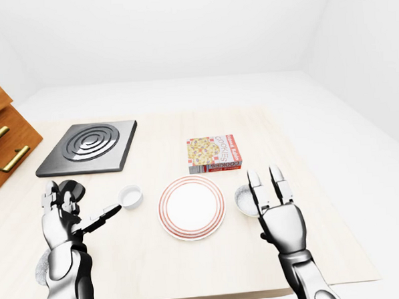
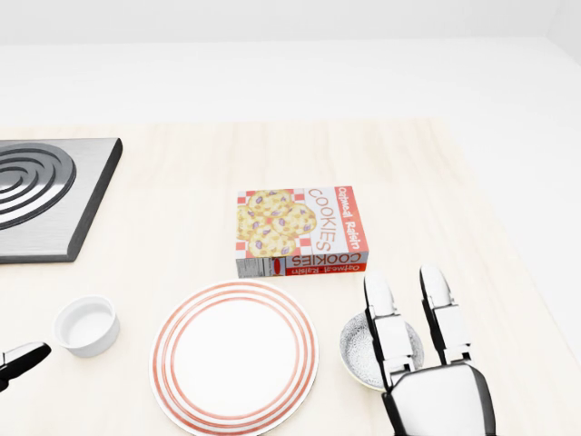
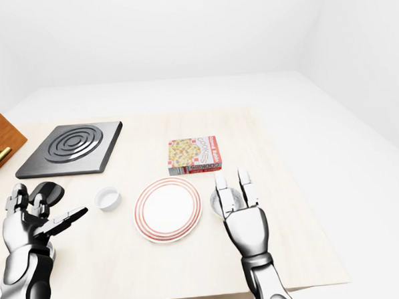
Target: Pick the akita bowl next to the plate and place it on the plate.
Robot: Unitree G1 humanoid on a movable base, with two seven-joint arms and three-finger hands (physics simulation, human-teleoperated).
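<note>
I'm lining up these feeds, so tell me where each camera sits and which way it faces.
Head view: on the head, angled down at the plate, bowl and cookie box; right hand shows.
Left-eye view: on the head, wider, over the table; left hand and both arms show.
Right-eye view: the same scene shifted left.
All share plate, bowl and box.

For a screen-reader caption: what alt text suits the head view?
The robot's open right hand hovers over a speckled bowl right of a red-ringed plate. A cookie box lies above them, a small white cup left, a stove burner top-left.

Akita bowl [image 2: 363, 349], perhaps half-hidden by right hand [image 2: 427, 363]
</note>
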